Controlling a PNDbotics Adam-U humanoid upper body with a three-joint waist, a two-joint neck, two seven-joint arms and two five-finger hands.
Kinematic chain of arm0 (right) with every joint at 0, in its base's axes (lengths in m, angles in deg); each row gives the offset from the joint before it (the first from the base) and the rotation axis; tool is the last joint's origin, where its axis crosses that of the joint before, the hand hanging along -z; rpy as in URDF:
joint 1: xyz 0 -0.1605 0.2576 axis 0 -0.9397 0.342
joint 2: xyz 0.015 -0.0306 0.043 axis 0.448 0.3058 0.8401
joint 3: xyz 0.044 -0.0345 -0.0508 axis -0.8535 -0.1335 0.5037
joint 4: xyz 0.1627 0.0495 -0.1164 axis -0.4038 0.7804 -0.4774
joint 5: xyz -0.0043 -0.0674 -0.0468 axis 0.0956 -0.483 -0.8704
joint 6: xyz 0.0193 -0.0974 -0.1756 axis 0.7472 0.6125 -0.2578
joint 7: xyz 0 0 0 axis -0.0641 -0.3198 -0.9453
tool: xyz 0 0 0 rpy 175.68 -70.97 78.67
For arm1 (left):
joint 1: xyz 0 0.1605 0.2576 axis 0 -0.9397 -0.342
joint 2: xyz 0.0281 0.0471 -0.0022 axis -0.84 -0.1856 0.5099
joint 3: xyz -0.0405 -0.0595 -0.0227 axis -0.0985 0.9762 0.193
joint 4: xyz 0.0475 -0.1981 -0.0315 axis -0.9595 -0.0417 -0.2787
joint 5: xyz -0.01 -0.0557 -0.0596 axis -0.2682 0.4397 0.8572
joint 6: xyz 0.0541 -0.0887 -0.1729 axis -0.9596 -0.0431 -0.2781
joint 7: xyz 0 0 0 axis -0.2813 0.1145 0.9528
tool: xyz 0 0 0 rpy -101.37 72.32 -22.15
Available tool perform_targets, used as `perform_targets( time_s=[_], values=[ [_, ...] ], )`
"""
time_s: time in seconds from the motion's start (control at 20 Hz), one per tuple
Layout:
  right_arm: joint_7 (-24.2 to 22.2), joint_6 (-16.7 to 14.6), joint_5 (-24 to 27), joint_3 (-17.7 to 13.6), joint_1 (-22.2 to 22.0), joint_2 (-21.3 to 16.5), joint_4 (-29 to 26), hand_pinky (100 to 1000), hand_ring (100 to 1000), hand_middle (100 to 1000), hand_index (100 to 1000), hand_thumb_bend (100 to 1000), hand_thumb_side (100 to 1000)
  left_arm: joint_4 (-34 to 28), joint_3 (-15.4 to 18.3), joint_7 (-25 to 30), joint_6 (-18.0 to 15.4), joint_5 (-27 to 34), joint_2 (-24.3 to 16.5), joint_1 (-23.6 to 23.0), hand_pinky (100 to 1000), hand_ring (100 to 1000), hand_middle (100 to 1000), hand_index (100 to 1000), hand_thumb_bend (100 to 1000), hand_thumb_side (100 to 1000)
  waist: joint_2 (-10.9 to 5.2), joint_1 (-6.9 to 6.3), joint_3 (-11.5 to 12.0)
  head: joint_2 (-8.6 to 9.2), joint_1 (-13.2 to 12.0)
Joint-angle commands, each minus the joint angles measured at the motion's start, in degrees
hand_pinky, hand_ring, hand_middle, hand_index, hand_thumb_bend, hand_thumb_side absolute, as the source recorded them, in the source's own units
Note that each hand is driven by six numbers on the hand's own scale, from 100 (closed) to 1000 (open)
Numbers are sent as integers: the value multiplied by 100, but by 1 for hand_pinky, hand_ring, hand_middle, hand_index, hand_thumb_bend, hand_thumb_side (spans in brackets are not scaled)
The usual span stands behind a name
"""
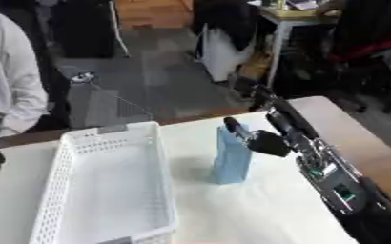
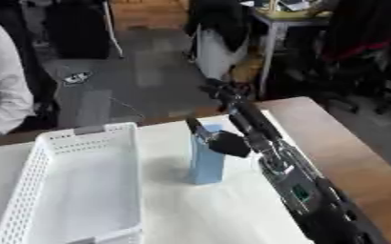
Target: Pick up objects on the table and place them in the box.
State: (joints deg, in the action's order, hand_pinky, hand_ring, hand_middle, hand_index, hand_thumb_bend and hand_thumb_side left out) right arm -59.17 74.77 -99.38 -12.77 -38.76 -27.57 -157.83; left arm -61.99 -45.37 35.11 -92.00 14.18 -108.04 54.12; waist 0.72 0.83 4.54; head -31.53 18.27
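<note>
Blue carton (image 1: 231, 156) stands upright on the table (image 1: 257, 214), just right of the white basket (image 1: 69, 190); right hand (image 1: 262, 140) open at its top, basket lies to the hand's left

Office or lab, desk (image 1: 292, 16), dark chairs (image 1: 82, 28), grey floor (image 1: 149, 71)

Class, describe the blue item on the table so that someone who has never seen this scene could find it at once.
Start at the white table and find the long white basket on its left side. Just right of the basket stands a tall, slim, light blue box, upright on the white surface. It is the only blue thing there, and the robot's black right hand is open at its top.
</note>
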Motion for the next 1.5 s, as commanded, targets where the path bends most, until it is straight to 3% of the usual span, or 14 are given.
perform_targets(
  time_s=[0.05,0.2,0.5,0.95,1.4,1.45,1.5],
  values=[
    [-22,53,-16,-50,122,-152,-19,715,871,1000,944,272,718,-100,17,22,1,22,-87,79,526,478,710,867,778,948,-44,-3,6,44,77],
    [188,440,26,-173,184,81,162,694,869,1000,952,186,748,-100,15,22,1,24,-86,83,527,478,710,867,778,948,-41,-3,4,42,84],
    [608,896,221,-257,337,423,552,680,870,1000,969,154,761,-100,3,26,0,44,-67,132,528,480,711,867,776,949,-29,7,14,71,128],
    [917,998,324,-322,368,588,919,673,868,1000,970,140,772,-100,0,32,4,54,-57,158,528,479,711,867,777,949,-10,6,15,83,117],
    [1083,1079,297,-524,325,639,1110,680,874,1000,969,145,786,-100,0,45,0,34,-79,127,528,478,711,866,778,949,-12,3,-15,237,103],
    [1092,1074,273,-528,324,644,1113,679,874,1000,969,100,775,-100,0,47,-1,32,-82,122,528,478,711,866,782,962,-11,2,-19,244,98],
    [1092,1063,251,-521,324,648,1106,682,875,1000,969,150,783,-100,-2,52,-1,29,-84,119,528,478,711,866,779,949,-10,1,-21,251,96]
  ],
)
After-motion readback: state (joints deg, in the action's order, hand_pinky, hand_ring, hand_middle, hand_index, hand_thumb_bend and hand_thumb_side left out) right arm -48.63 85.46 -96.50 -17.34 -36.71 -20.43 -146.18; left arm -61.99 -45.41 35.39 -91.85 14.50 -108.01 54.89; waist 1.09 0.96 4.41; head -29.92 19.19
